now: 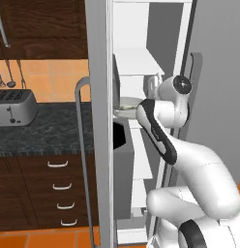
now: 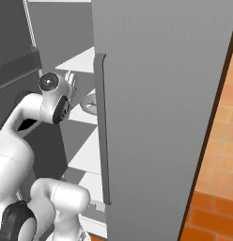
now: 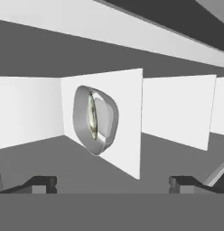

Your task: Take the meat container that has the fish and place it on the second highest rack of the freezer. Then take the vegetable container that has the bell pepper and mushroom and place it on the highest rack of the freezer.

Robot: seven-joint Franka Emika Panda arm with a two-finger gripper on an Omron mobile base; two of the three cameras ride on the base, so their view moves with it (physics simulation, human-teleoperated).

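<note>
Gripper [image 3: 112,184] spread wide, grasping nothing. The fish [image 3: 92,116] in its tray [image 3: 96,119] sits on a freezer [image 1: 98,72] rack at eleven o'clock from the fingertips. First half looks done; vegetable container not yet fetched.

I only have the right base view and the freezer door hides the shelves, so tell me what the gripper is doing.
Observer: In the hand view the gripper is open, with nothing between its fingertips.
Operator: Say where the container is.
Observer: The grey container sits on a white rack ahead of the gripper, clear of it.
Operator: Confirm what's in it.
Observer: A pale silvery-green fish lies inside.
</note>
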